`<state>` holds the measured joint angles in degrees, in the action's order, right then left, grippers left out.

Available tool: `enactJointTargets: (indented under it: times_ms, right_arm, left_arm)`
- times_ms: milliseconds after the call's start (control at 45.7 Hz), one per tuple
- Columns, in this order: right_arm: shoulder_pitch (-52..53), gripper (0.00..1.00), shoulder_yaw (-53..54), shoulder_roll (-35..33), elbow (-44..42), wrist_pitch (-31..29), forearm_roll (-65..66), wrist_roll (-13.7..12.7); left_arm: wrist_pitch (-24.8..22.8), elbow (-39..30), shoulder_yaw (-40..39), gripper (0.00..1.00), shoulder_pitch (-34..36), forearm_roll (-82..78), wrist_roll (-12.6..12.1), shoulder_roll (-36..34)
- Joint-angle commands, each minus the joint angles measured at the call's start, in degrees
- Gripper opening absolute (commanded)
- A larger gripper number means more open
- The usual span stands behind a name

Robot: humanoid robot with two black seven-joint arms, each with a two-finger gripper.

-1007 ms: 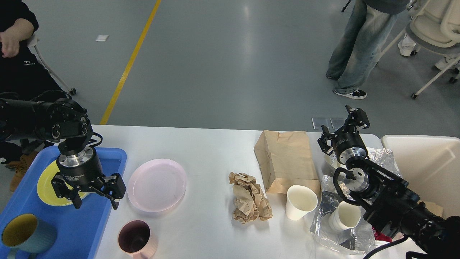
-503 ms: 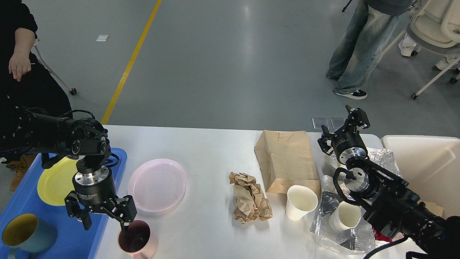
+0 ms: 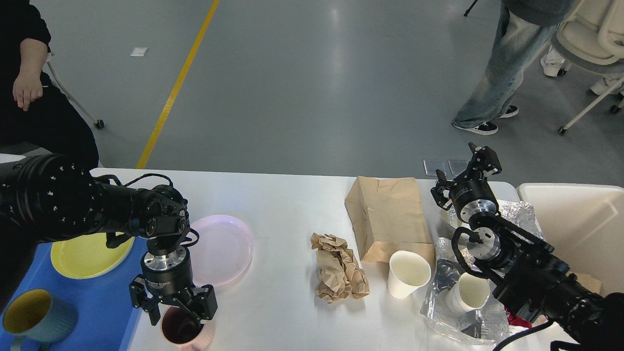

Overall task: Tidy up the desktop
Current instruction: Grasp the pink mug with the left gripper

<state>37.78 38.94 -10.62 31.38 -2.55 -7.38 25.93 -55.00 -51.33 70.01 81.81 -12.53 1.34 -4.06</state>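
The left gripper pointed down over the pink mug, fingers spread, straddling its rim; whether they touched it was hard to judge. The mug, dark inside, stood on the white desktop just beside the blue tray, which held a yellow plate and a teal mug. A pink plate lay near. The right gripper hung empty, fingers apart, above foil, near two empty paper cups and the cream bin.
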Motion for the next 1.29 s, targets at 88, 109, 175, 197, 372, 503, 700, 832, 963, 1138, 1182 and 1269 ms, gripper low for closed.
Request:
enactJointTargets:
  times_ms: [88,109,175,197,372,503,700,832,963,1138,1182,1269]
  right_arm:
    - [0.0,1.0,0.0,0.0,0.0,0.0,0.0,0.0]
    - [0.0,1.0,0.0,0.0,0.0,0.0,0.0,0.0]
    - [0.0,1.0,0.0,0.0,0.0,0.0,0.0,0.0]
    - [0.0,1.0,0.0,0.0,0.0,0.0,0.0,0.0]
    - [0.0,1.0,0.0,0.0,0.0,0.0,0.0,0.0]
    - [0.0,1.0,0.0,0.0,0.0,0.0,0.0,0.0]
    - [-0.1,1.0,0.0,0.0,0.0,0.0,0.0,0.0]
    - [0.0,1.0,0.0,0.0,0.0,0.0,0.0,0.0]
    - [0.0,1.0,0.0,0.0,0.0,0.0,0.0,0.0]
    - [0.0,1.0,0.0,0.0,0.0,0.0,0.0,0.0]
    - [0.0,1.0,0.0,0.0,0.0,0.0,0.0,0.0]
    - [0.0,1.0,0.0,0.0,0.0,0.0,0.0,0.0]
  left_arm:
    - [0.0,0.1,0.0,0.64,-0.2,-0.1,-0.1,0.5]
    - [0.0,0.1,0.0,0.6,-0.1,-0.1,0.0,0.5]
    - [0.0,0.0,0.0,0.47,0.0,0.0,0.2,0.5]
    - [0.0,0.0,0.0,0.43,0.0,0.0,0.2,0.7]
    - [0.0,0.0,0.0,0.03,-0.1,0.1,0.3,1.1]
    - [0.0,0.0,0.0,0.0,-0.3,0.3,0.5,1.1]
    - [0.0,-0.5,0.4,0.0,0.9,0.4,0.9,0.5]
    - [0.0,-0.9,1.2,0.0,4.3,0.4,1.0,-0.4]
    - [0.0,-6.8,2.5,0.0,12.2,0.3,2.0,-6.9]
    - [0.0,-14.4,4.3,0.0,21.6,0.1,1.6,-18.6]
    - [0.0,-14.6,4.3,0.0,22.1,0.0,1.4,-21.5]
    - [0.0,-14.6,4.9,0.0,22.0,-0.6,0.7,-25.7]
